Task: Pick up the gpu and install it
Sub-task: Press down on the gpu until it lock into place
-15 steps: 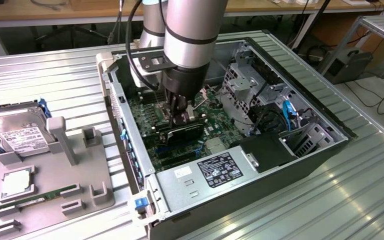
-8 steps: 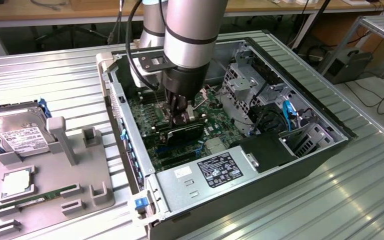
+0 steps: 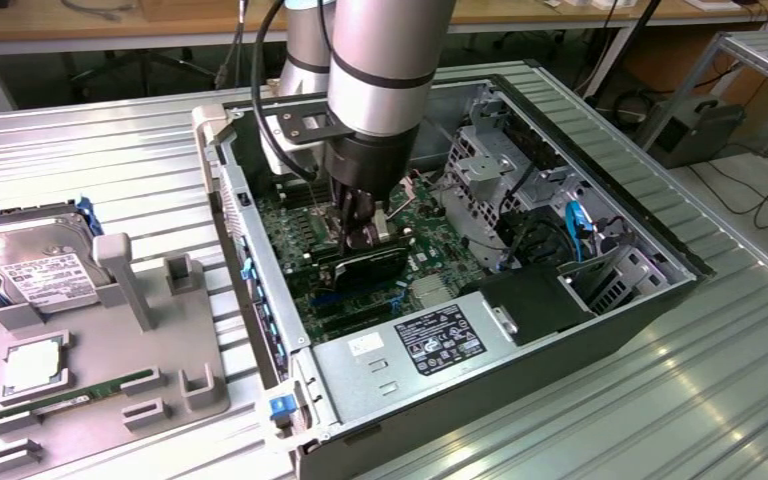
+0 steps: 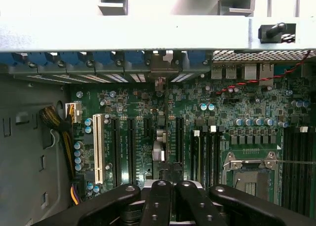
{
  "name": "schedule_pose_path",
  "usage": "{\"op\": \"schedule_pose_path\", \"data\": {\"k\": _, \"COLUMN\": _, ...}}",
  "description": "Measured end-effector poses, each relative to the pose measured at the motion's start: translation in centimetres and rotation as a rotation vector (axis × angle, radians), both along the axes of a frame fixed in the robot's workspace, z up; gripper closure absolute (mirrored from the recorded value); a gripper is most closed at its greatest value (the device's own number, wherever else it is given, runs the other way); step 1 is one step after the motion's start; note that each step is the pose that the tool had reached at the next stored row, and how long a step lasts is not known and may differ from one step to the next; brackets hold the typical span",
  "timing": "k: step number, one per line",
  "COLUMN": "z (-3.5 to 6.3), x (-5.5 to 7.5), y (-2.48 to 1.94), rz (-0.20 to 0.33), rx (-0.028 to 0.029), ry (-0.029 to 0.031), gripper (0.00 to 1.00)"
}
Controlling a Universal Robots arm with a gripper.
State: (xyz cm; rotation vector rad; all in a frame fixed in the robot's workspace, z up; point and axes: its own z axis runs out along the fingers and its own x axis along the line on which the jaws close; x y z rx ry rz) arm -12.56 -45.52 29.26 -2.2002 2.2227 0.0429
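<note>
I am down inside the open computer case (image 3: 651,290), my gripper (image 3: 360,232) clenched on the gpu (image 3: 368,268), which hangs edge-down just above the motherboard (image 4: 237,107) among the expansion slots (image 4: 131,149); in the wrist view the card runs away from my fingers (image 4: 163,196) toward the rear bracket openings (image 4: 163,68); my worry is misalignment: if the card's edge sits beside the slot rather than over it, pressing could bend the card or scrape the board; the bracket could also catch on the case wall
</note>
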Motion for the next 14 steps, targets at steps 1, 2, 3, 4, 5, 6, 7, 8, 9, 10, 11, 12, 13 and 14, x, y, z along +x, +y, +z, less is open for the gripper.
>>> {"op": "schedule_pose_path", "data": {"k": 1, "z": 0.0, "x": 0.0, "y": 0.0, "rz": 0.0, "rx": -0.0001, "ry": 0.0, "gripper": 0.89}}
{"op": "schedule_pose_path", "data": {"k": 2, "z": -0.05, "x": 0.0, "y": 0.0, "rz": 0.0, "rx": 0.0, "ry": -0.0001, "gripper": 0.89}}
{"op": "schedule_pose_path", "data": {"k": 3, "z": -0.19, "x": 0.0, "y": 0.0, "rz": 0.0, "rx": -0.0001, "ry": 0.0, "gripper": 0.89}}
{"op": "schedule_pose_path", "data": {"k": 4, "z": -0.36, "x": -0.1, "y": 0.0, "rz": 0.0, "rx": -0.0006, "ry": 0.0, "gripper": 0.89}}
{"op": "schedule_pose_path", "data": {"k": 5, "z": -0.57, "x": -0.2, "y": 0.01, "rz": 0.0, "rx": -0.0014, "ry": 0.0, "gripper": 0.89}}
{"op": "schedule_pose_path", "data": {"k": 6, "z": -0.72, "x": -0.2, "y": 0.01, "rz": 0.0, "rx": -0.0022, "ry": 0.0, "gripper": 0.89}}
{"op": "schedule_pose_path", "data": {"k": 7, "z": -0.89, "x": -0.3, "y": 0.02, "rz": 0.0, "rx": -0.0033, "ry": 0.0, "gripper": 0.89}}
{"op": "schedule_pose_path", "data": {"k": 8, "z": -1.02, "x": -0.3, "y": 0.03, "rz": 0.0, "rx": -0.0043, "ry": 0.0, "gripper": 0.89}}
{"op": "schedule_pose_path", "data": {"k": 9, "z": -1.22, "x": -0.4, "y": 0.03, "rz": 0.0, "rx": -0.0058, "ry": -0.0001, "gripper": 0.89}}
{"op": "schedule_pose_path", "data": {"k": 10, "z": -1.33, "x": -0.4, "y": 0.04, "rz": 0.0, "rx": -0.0067, "ry": -0.0001, "gripper": 0.89}}
{"op": "schedule_pose_path", "data": {"k": 11, "z": -1.45, "x": -0.4, "y": 0.04, "rz": 0.0, "rx": -0.0078, "ry": -0.0001, "gripper": 0.89}}
{"op": "schedule_pose_path", "data": {"k": 12, "z": -1.55, "x": -0.4, "y": 0.04, "rz": 0.0, "rx": -0.0089, "ry": 0.0, "gripper": 0.89}}
{"op": "schedule_pose_path", "data": {"k": 13, "z": -1.61, "x": -0.4, "y": 0.04, "rz": 0.0, "rx": -0.0099, "ry": 0.0001, "gripper": 0.89}}
{"op": "schedule_pose_path", "data": {"k": 14, "z": -1.67, "x": -0.5, "y": 0.04, "rz": 0.0, "rx": -0.0107, "ry": 0.0002, "gripper": 0.89}}
